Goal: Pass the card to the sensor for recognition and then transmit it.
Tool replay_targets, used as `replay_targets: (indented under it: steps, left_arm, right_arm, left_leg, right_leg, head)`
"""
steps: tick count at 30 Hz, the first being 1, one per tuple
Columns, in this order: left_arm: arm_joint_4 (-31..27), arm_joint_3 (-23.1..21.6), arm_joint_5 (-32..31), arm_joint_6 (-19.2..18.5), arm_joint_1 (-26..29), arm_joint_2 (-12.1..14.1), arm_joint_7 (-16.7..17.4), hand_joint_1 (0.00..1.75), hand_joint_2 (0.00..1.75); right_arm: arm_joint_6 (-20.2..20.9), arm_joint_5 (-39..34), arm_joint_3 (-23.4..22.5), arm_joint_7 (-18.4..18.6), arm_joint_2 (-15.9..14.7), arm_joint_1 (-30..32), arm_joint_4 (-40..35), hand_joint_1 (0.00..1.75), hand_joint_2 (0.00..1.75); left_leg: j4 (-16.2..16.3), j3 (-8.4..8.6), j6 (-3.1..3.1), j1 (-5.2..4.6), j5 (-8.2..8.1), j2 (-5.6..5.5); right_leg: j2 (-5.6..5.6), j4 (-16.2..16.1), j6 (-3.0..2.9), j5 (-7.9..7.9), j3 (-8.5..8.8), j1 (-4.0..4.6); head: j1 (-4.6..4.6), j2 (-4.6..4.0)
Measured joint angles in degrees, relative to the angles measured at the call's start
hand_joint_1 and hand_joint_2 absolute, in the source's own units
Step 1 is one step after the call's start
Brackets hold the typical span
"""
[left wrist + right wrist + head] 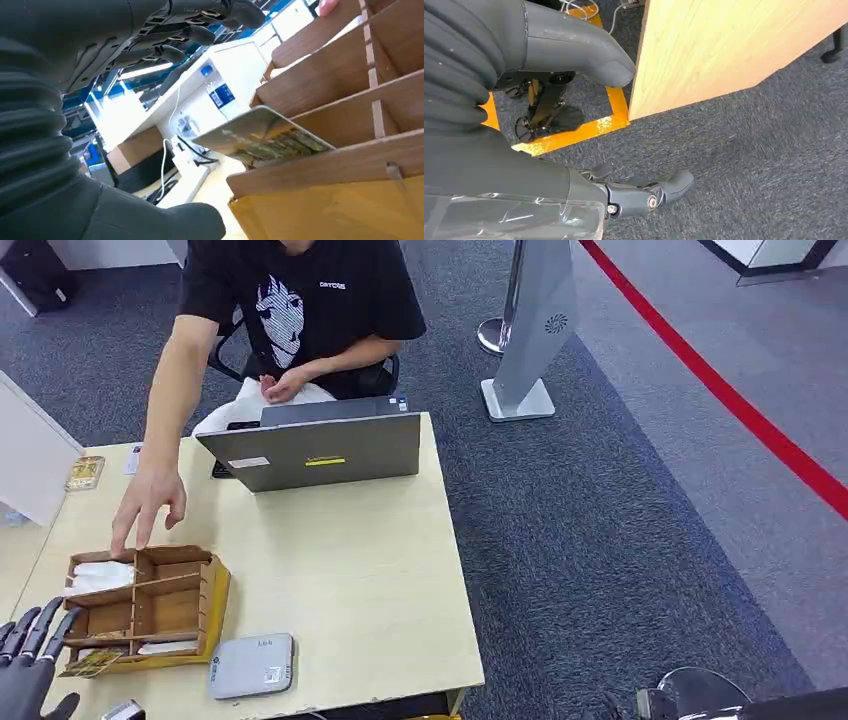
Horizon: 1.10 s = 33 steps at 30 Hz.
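Left hand (30, 655) hovers beside the wooden organizer (150, 605), fingers spread, holding nothing. The card (92, 663) leans in the organizer's nearest slot. Right hand (574, 125) hangs empty, fingers apart, over the carpet (749, 165).

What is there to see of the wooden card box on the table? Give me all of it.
The wooden card box sits near the table's left front corner, beside a grey sensor. It looks like thin brown wood, split by dividers into open-topped compartments, with a yellow front panel. White cards lie in the far left compartment, where a person's hand reaches. A gold patterned card sticks out of the nearest slot, close to the robot's open left hand.
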Motion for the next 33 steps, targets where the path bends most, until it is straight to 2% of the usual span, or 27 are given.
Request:
replay_targets:
  steps: [12,23,25,33]
  left_arm:
    - [3.7,0.9,-0.8,1.0,-3.3,-3.3,-1.6,0.0,1.75]
    - [4.7,0.5,-1.0,2.0,-4.7,-5.7,-2.7,0.0,1.75]
    - [4.7,0.4,-0.7,2.0,-4.7,-5.7,-2.7,1.75,1.75]
    - [4.8,0.4,0.8,1.8,-4.6,-5.8,-3.1,1.75,1.75]
  right_arm:
    - [0.1,0.2,0.2,0.0,0.0,0.0,0.0,0.0,1.75]
    - [-0.1,0.2,0.5,0.0,0.0,-0.1,0.0,0.0,1.75]
    - [-0.1,0.1,0.6,0.0,0.0,-0.1,0.0,0.0,1.75]
    - [-0.1,0.1,0.7,0.0,0.0,-0.1,0.0,0.0,1.75]
  left_leg:
    - [0.0,0.01,0.0,0.0,0.0,0.0]
    - [0.0,0.01,0.0,0.0,0.0,0.01]
    - [0.0,0.01,0.0,0.0,0.0,0.01]
    - [0.0,0.01,0.0,0.0,0.0,0.01]
  right_leg:
    - [0.0,0.0,0.0,0.0,0.0,0.0]
    - [0.01,0.0,0.0,0.0,-0.01,0.0]
    - [0.01,0.0,0.0,0.0,-0.01,0.0]
    - [0.01,0.0,0.0,0.0,-0.01,0.0]
  head:
    - [-0.02,0.0]
    - [-0.02,0.02]
    - [-0.02,0.02]
    - [-0.02,0.02]
